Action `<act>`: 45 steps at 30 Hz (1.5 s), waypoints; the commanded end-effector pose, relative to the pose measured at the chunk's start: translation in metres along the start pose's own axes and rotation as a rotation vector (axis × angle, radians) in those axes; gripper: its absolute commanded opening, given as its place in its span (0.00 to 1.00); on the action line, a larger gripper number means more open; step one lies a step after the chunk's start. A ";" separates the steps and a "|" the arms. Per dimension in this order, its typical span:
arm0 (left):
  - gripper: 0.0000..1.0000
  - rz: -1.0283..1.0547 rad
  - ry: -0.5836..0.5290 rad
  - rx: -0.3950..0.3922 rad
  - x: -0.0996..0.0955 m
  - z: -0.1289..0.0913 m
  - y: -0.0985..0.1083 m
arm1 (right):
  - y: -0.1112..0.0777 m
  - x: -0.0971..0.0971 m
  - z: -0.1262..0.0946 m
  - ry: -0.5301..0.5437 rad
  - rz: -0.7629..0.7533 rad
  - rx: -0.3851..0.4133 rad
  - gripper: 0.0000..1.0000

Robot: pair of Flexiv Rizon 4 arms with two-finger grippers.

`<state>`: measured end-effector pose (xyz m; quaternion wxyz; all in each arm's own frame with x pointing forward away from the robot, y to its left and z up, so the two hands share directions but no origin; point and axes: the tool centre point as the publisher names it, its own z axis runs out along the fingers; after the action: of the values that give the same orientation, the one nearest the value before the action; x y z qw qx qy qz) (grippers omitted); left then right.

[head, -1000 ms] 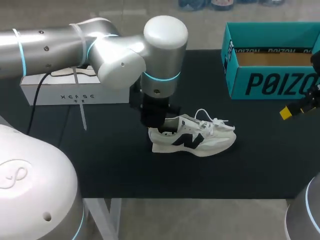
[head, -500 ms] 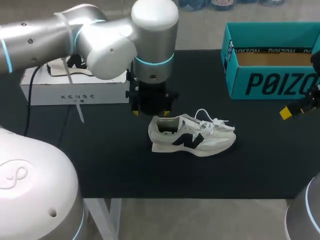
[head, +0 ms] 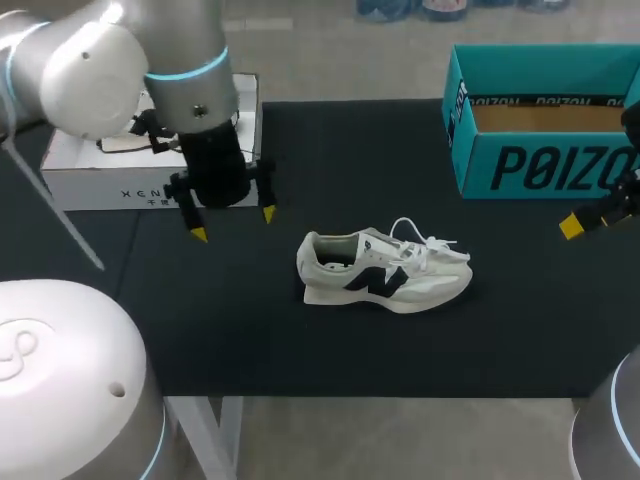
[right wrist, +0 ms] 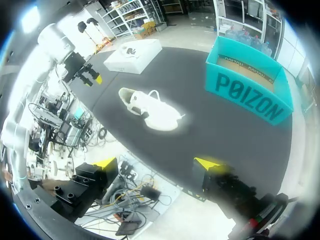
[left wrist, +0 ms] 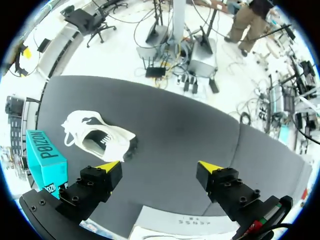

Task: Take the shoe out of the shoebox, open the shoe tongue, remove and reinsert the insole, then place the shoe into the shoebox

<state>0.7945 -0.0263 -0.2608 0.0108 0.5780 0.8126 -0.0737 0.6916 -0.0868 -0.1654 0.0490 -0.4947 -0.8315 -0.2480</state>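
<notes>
**Operator:** Where is the shoe?

**Spotter:** Your white sneaker with the black side mark [head: 385,272] stands on its sole near the middle of the black matte worktop [head: 300,340]. Its heel points toward your left arm and its toe toward the right. The white laces lie loose over the tongue. It is outside the teal cardboard shoebox [head: 545,130] and well apart from it. You cannot tell from these views how the insole sits.

**Operator:** And the box?

**Spotter:** It stands upright at the far right corner of the worktop. The top is open and plain brown card shows inside.

**Operator:** My hands?

**Spotter:** Your left hand [head: 233,224] hangs above the worktop, off the sneaker's heel end and apart from it. Its fingers are spread wide, with only bare black surface between the yellow tips. Just behind it, a flat white cardboard box [head: 100,185] lies along the far left of the worktop. Your right hand [right wrist: 155,163] is out at the right side, in front of the shoebox and well apart from the sneaker. It is also spread wide and holds nothing.

**Operator:** The surface?

**Spotter:** You have one dark, even, flat sheet. It carries the sneaker, the shoebox and the white box, each apart from the others.
</notes>
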 end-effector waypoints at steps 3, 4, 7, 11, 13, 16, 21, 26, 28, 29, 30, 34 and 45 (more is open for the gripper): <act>1.00 -0.187 -0.602 0.238 0.085 0.023 -0.003 | 0.001 0.000 0.001 -0.001 0.001 0.002 1.00; 1.00 -0.187 -0.602 0.238 0.085 0.023 -0.003 | 0.001 0.000 0.001 -0.001 0.001 0.002 1.00; 1.00 -0.187 -0.602 0.238 0.085 0.023 -0.003 | 0.001 0.000 0.001 -0.001 0.001 0.002 1.00; 1.00 -0.187 -0.602 0.238 0.085 0.023 -0.003 | 0.001 0.000 0.001 -0.001 0.001 0.002 1.00; 1.00 -0.187 -0.602 0.238 0.085 0.023 -0.003 | 0.001 0.000 0.001 -0.001 0.001 0.002 1.00; 1.00 -0.187 -0.602 0.238 0.085 0.023 -0.003 | 0.001 0.000 0.001 -0.001 0.001 0.002 1.00; 1.00 -0.187 -0.602 0.238 0.085 0.023 -0.003 | 0.001 0.000 0.001 -0.001 0.001 0.002 1.00; 1.00 -0.258 -0.667 0.418 0.087 0.030 0.001 | 0.001 0.000 0.001 -0.001 0.001 0.002 1.00; 1.00 -0.294 -0.692 0.484 0.089 0.034 0.003 | 0.001 0.000 0.001 -0.001 0.001 0.002 1.00; 1.00 -0.309 -0.705 0.511 0.089 0.035 0.001 | 0.001 0.000 0.001 -0.001 0.001 0.002 1.00; 1.00 -0.327 -0.737 0.575 0.089 0.035 -0.001 | 0.001 0.000 0.001 -0.001 0.001 0.002 1.00; 1.00 -0.367 -0.763 0.624 0.087 0.037 -0.010 | 0.001 0.000 0.001 -0.001 0.001 0.002 1.00; 1.00 -0.529 -0.794 0.738 0.066 0.063 -0.024 | 0.001 0.000 0.001 -0.001 0.001 0.002 1.00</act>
<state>0.7416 0.0269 -0.3190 0.0924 0.2530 0.7887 -0.5526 0.6916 -0.0868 -0.1654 0.0490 -0.4947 -0.8315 -0.2480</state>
